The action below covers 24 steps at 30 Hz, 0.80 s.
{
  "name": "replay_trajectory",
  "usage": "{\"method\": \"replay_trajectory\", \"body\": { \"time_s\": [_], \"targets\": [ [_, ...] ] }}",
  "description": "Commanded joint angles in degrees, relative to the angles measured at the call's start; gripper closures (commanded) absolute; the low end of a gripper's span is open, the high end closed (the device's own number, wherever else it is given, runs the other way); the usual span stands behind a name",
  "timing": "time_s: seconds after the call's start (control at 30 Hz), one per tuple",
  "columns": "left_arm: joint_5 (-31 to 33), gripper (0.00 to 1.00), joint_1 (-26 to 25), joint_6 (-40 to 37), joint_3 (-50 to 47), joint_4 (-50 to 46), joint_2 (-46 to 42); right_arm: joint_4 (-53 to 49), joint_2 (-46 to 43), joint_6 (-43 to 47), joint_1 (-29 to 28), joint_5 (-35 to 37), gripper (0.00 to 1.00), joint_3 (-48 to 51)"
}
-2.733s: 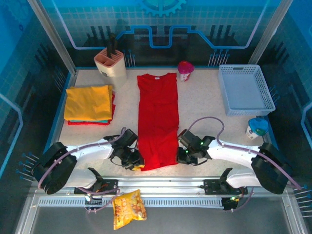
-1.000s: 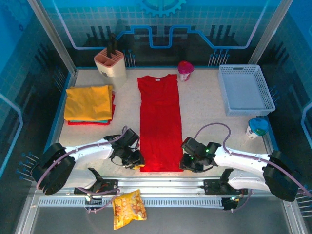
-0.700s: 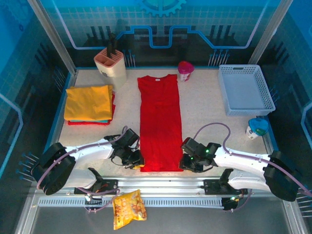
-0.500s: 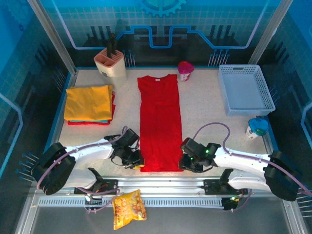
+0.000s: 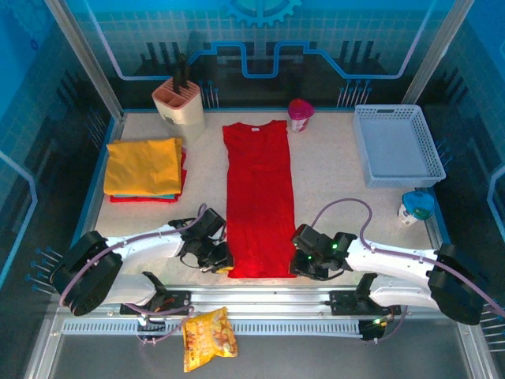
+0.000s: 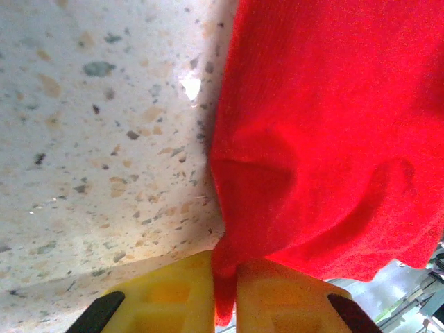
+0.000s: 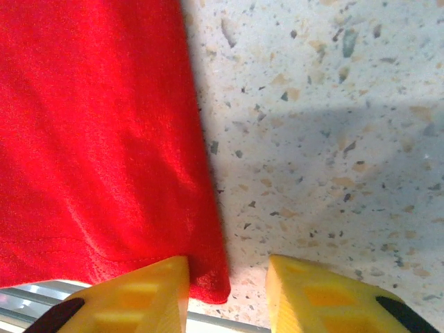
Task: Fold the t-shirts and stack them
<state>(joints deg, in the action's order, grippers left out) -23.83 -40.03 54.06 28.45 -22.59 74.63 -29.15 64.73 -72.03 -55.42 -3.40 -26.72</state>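
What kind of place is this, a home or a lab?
Most likely a robot test booth, not a home: a left arm and right arm bolted to a speckled table, blue printed wall panels around it, and props like a red shirt and light blue basket.

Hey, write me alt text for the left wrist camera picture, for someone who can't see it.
The left hand pinches a corner of a red shirt between its two yellow fingers at the bottom of the frame. The cloth bunches above the grip and covers the right side, with bare speckled table on the left.
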Motion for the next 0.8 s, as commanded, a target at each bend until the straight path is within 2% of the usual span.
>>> {"method": "replay_trajectory", "body": {
  "time_s": [0.0,0.13,0.53,0.77],
  "targets": [
    [-0.3,0.86,-0.5,0.3,0.3,0.3,0.4,5.1,-0.3,-1.3,-1.7,-2.3,0.66,-0.9],
    [-0.2,0.86,-0.5,0.3,0.2,0.4,0.4,5.0,-0.5,-1.4,-1.9,-2.2,0.71,-1.1],
    [-0.3,0.86,-0.7,0.2,0.1,0.4,0.4,1.9,0.8,-1.5,-2.1,-0.5,0.62,-0.9],
    [-0.4,0.87,-0.8,0.2,0.2,0.8,0.8,1.8,2.0,-2.0,-2.1,-0.5,0.66,-0.4]
  ]
}}
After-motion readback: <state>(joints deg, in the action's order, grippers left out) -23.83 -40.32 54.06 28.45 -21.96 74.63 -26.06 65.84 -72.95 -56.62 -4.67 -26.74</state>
